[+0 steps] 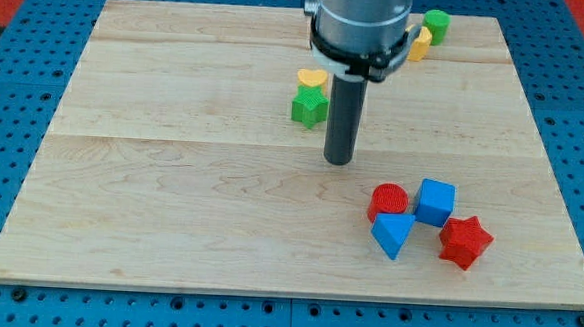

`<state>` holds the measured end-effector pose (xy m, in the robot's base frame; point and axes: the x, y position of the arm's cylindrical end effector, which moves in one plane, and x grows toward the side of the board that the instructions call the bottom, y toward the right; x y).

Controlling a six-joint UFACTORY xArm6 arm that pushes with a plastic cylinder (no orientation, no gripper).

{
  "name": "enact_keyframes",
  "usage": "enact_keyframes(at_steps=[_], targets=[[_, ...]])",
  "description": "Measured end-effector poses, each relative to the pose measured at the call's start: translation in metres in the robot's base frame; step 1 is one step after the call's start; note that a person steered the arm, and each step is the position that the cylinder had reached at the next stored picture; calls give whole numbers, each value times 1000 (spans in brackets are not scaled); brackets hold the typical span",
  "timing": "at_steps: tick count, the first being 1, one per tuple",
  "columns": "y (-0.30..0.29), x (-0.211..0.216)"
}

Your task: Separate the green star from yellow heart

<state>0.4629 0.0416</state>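
Observation:
The green star (309, 107) lies on the wooden board (171, 177) above the view's centre. The yellow heart (312, 79) touches it on its top side. My tip (338, 161) rests on the board below and to the right of the green star, a short gap away, not touching it. The arm's grey body rises from the view's top centre and hides part of the board behind it.
A red cylinder (389, 201), a blue cube (435, 201), a blue triangular block (394, 234) and a red star (465, 242) cluster at the view's lower right. A green cylinder (436, 22) and a yellow block (419, 43) sit at the top right, partly behind the arm.

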Motion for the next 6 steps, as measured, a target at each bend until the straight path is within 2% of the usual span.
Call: enact_keyframes(at_steps=[1, 3, 5, 6], targets=[[-34, -18], [-57, -90], [-52, -108], [-17, -140]])
